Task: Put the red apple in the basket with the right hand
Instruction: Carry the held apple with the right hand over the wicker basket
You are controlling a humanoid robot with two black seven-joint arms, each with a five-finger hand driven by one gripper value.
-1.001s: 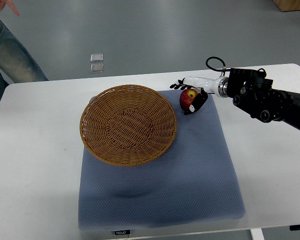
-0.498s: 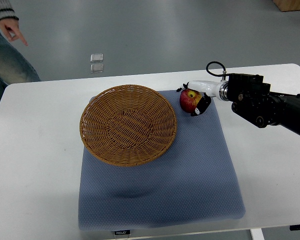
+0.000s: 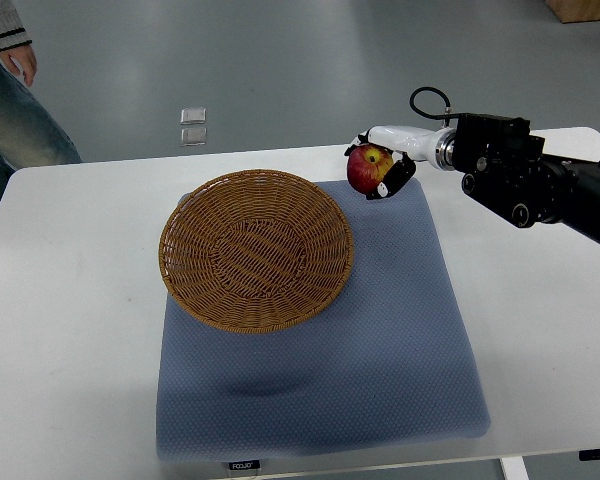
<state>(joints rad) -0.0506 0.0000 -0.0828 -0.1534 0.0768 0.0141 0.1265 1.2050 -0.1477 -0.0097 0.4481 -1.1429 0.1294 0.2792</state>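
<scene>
A red apple [image 3: 364, 168] with a yellow patch is held in my right hand [image 3: 378, 168], lifted above the far right corner of the grey-blue mat [image 3: 380, 350]. The black fingers [image 3: 394, 180] are curled around the apple. The right arm [image 3: 540, 185] comes in from the right edge. A round wicker basket [image 3: 256, 248] sits on the left part of the mat, a short way left of the apple. It holds nothing. My left arm does not show.
The mat lies on a white table [image 3: 70, 330]. A person in jeans [image 3: 20, 110] stands at the far left corner, beyond the table. Two small square tiles [image 3: 193, 126] lie on the floor behind the table.
My right hand has closed on the apple and lifted it off the mat, moving it up and slightly left. The person's hand at the top left has shifted.
</scene>
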